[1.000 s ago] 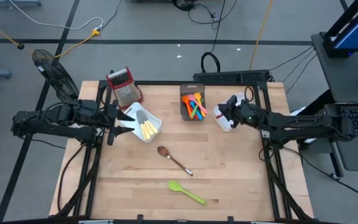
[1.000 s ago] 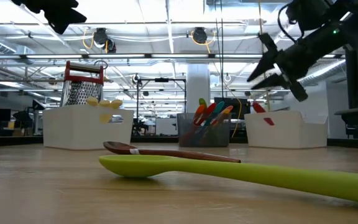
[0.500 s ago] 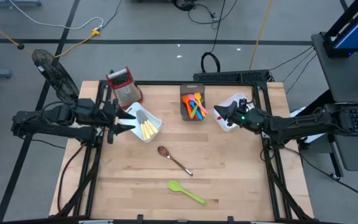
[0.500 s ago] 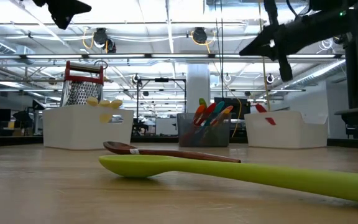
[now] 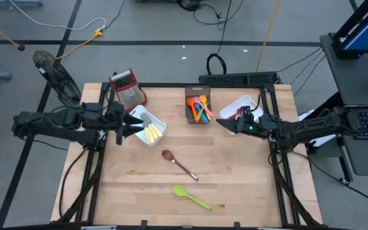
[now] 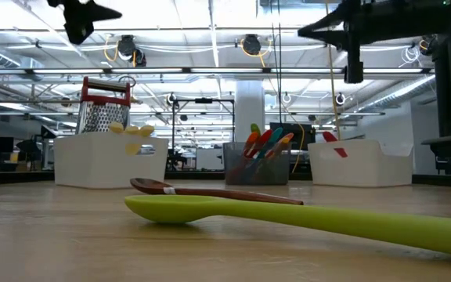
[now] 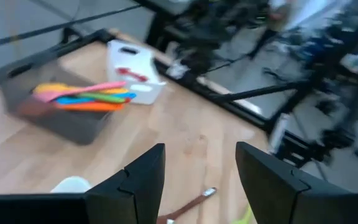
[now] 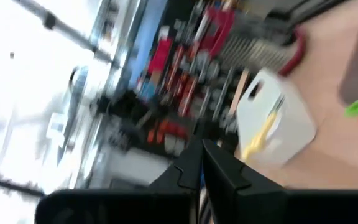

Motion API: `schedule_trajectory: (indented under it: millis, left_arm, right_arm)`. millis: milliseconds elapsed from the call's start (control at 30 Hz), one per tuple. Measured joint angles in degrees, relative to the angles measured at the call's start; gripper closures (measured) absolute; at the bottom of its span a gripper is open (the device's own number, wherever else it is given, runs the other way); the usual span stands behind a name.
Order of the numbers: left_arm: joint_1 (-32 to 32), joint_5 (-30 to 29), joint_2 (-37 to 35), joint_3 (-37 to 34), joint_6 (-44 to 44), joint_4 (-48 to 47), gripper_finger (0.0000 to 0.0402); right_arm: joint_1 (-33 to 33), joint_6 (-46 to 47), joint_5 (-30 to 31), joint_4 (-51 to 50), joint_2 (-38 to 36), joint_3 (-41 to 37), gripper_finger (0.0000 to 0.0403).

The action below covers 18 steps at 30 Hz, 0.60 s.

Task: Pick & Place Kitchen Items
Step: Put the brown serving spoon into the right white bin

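A brown spoon (image 5: pixel 179 163) and a green spoon (image 5: pixel 192 197) lie flat on the wooden table (image 5: pixel 126 191). Colourful utensils (image 5: pixel 201 110) sit in a dark grey bin (image 5: pixel 198 94). Yellow-handled knives (image 5: pixel 152 133) lie in the left white bin (image 5: pixel 161 126). The right white bin (image 5: pixel 241 104) holds a red item (image 6: pixel 331 150). My left gripper (image 5: pixel 136 122) hovers open over the left bin's left end, its fingers (image 7: pixel 143 177) empty. My right gripper (image 5: pixel 222 121) is shut on nothing, pointing level toward the table's middle, beside the right bin.
A red-topped metal grater (image 5: pixel 126 89) stands behind the left white bin. Bare wood stretches along the near edge to the left and right of the two loose spoons. Black frame rails (image 5: pixel 280 179) run along the table's sides.
My right gripper has shut, risen and drawn off the right white bin toward the table's middle, tipping from slanted down to about level while rolling. My left gripper has rolled about its own line while staying open over the left bin.
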Motion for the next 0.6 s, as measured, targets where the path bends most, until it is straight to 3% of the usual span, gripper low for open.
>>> schedule_trajectory:
  millis: [167, 333, 467, 600]
  left_arm:
    - [-2.9, -10.8, 5.5, -0.1, -5.1, 0.9, 0.0201]
    - [-7.4, -12.8, 11.3, -0.1, -8.4, 10.4, 0.0201]
    - [-13.0, -17.1, 16.2, 0.0, -10.6, 18.5, 0.0202]
    - [-18.3, -23.0, 21.9, 2.8, -18.9, 17.4, 0.0202]
  right_arm:
    - [0.2, -6.2, -10.4, 5.6, 0.6, 0.0, 0.0397]
    - [0.2, -10.2, -11.7, 8.5, 0.8, 0.0, 0.0397]
    - [0.1, -13.6, -17.1, 8.7, 0.8, 0.0, 0.0395]
    - [0.1, -14.2, -22.3, 8.6, 0.8, 0.0, 0.0396]
